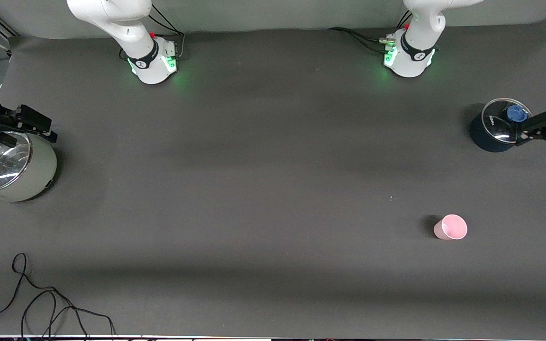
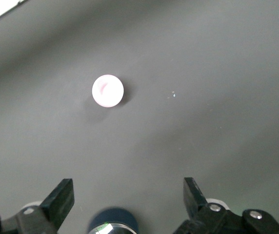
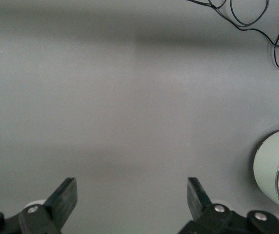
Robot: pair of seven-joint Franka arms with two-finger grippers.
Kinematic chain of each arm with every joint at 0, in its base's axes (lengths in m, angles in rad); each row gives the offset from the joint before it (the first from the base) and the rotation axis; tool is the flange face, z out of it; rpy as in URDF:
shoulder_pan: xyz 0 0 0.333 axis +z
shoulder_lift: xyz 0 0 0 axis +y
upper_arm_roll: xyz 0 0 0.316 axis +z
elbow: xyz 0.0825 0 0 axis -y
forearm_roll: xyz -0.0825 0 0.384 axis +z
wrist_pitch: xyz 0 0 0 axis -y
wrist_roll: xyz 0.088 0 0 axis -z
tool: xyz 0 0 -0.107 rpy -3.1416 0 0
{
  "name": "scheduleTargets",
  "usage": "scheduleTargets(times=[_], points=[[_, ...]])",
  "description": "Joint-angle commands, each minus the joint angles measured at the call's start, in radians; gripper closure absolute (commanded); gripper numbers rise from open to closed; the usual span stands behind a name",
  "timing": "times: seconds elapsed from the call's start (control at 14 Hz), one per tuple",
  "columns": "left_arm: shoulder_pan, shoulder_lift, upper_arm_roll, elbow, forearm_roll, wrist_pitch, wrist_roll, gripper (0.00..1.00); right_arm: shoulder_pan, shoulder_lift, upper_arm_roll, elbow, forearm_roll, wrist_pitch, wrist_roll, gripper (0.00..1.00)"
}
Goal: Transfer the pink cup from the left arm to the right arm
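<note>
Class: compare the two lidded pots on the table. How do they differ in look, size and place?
The pale green pot is larger; the dark blue pot is smaller. The green pot sits at the right arm's end of the table, the blue pot at the left arm's end. The blue pot's lid knob is blue; the green pot's is pale. Both carry glass lids.

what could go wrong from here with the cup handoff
The pink cup stands alone on the mat and looks light, so a descending left tool, now open over the dark pot, may tip or push it. The open right tool waits over the pale green pot, so the handoff needs a long carry.
</note>
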Motion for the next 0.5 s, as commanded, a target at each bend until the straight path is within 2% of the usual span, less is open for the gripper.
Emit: scheduleTargets(times=[0.0,0.43], points=[[0.106,0.087,-0.006,0.032,-0.149,0.003,0.255,0.0,0.013,0.015,-0.012,0.033,0.01,-0.023,-0.002,0.0],[0.288,0.323,-0.008,0.056,-0.447,-0.004,0.707,0.0,0.013,0.016,-0.01,0.032,0.01,-0.023,-0.002,0.0]])
